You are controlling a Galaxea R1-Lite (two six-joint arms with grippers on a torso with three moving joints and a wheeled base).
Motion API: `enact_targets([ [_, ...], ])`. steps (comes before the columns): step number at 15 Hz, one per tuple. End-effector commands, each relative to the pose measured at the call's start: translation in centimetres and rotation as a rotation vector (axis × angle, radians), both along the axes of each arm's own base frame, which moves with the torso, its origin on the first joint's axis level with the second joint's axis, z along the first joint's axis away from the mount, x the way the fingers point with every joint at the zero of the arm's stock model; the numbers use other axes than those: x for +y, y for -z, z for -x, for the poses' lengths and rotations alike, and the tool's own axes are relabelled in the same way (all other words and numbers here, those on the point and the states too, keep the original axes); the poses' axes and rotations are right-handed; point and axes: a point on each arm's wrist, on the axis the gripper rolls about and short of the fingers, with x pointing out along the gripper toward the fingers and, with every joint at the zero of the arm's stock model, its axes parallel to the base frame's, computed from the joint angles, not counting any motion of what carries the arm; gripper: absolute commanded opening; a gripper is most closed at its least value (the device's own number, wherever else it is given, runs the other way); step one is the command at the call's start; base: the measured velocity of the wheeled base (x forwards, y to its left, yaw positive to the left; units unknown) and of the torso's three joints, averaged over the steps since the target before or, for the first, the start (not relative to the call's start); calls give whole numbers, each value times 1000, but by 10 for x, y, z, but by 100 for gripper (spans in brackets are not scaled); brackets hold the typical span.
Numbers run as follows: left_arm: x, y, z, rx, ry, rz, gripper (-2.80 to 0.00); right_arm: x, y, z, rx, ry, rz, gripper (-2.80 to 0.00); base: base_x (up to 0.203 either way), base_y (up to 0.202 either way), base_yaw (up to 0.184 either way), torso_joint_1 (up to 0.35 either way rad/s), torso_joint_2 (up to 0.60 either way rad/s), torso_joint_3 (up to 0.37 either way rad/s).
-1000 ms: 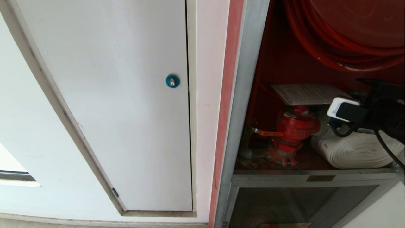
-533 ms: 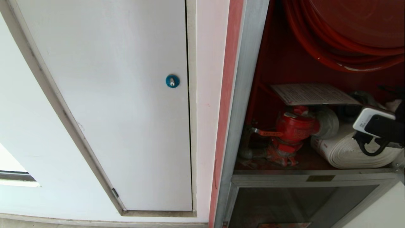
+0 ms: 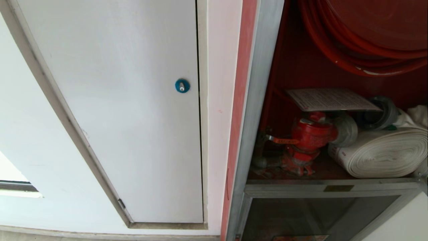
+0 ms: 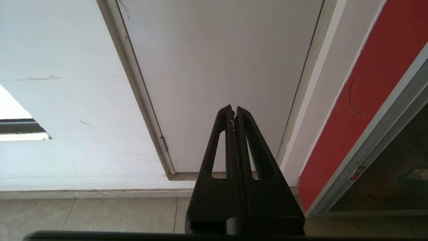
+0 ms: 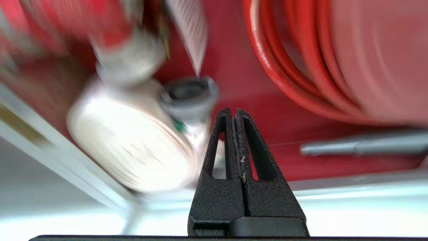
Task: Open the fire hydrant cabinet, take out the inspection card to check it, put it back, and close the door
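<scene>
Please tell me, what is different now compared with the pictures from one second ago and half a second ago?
The right gripper moved away from the inspection card toward the right, left the head view, and closed empty. The card stayed flat on the red valve; the white hose roll and left gripper did not move.

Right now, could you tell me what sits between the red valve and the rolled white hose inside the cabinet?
A grey metal coupling on the red valve faces the rolled white hose, with the inspection card lying above it; the head view shows this.
</scene>
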Motion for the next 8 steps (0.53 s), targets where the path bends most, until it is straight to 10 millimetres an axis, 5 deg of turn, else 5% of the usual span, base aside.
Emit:
enact_targets([
  [1, 0, 0, 0, 2, 0, 0, -280, 2, -4, 12, -59, -30, -134, -280, 0, 0, 0, 0, 0, 0],
  [8, 0, 0, 0, 1, 0, 0, -280, 1, -21, 30, -100, -47, -933, -280, 0, 0, 0, 0, 0, 0],
])
